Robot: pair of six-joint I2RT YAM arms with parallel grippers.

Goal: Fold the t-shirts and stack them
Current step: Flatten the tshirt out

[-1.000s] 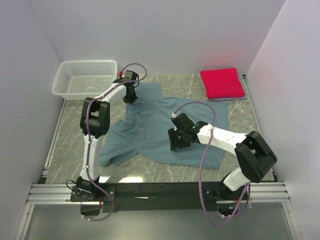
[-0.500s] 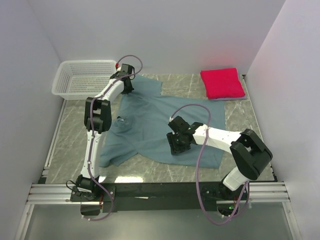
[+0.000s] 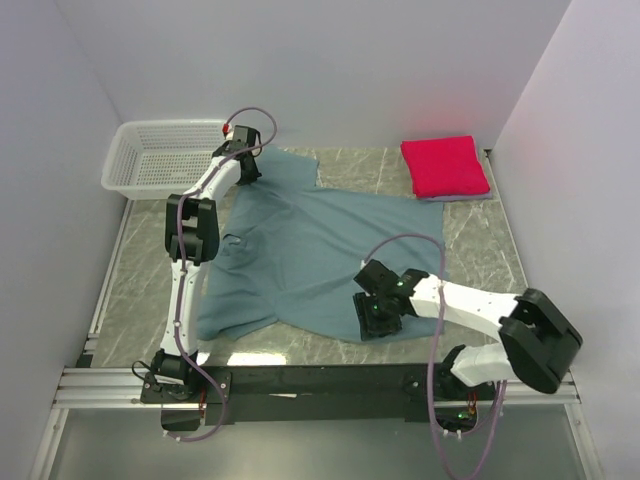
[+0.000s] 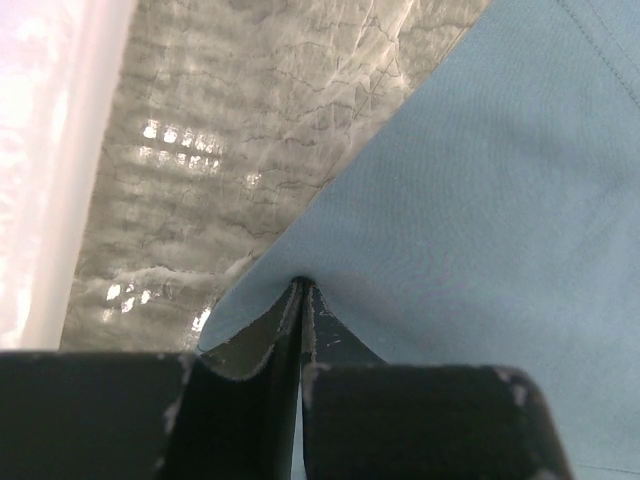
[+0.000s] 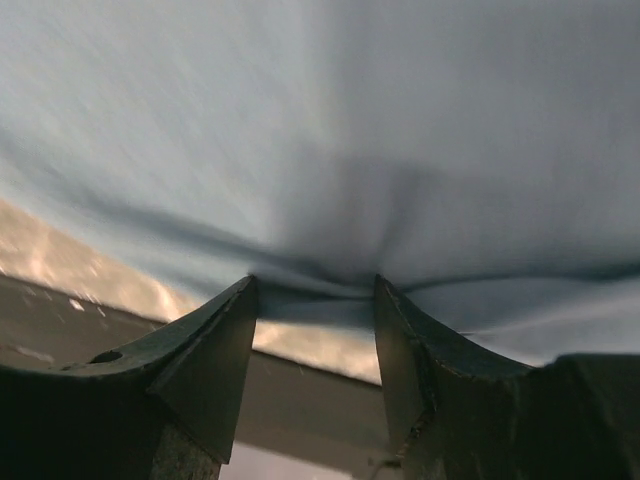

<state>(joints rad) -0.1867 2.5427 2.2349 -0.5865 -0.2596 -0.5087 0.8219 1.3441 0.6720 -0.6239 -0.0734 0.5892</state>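
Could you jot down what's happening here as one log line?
left gripper: shut on blue shirt | right gripper: pulling its near edge | red shirt: folded
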